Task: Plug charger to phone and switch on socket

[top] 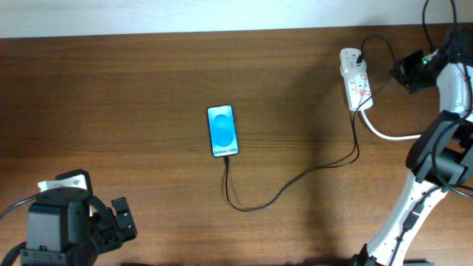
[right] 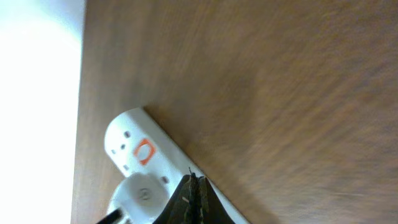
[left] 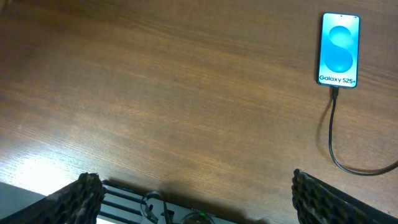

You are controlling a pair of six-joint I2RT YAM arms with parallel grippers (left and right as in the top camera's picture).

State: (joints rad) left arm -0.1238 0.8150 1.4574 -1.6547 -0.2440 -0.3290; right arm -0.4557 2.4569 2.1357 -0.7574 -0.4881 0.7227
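Brown wooden worktop (top: 148,89) is seen under everything. The slim black-framed phone with a bright blue screen (left: 339,50) is laid flat, well ahead of the left hand (left: 199,202) and to its right; this hand's fingers (left: 84,199) are held wide apart. The long thin black charger cable (top: 295,181) is joined at its tip to the phone's lower edge. The right hand (right: 194,199) is pressed together, just to the right of the small white oblong power strip with red-marked switches (right: 140,158).
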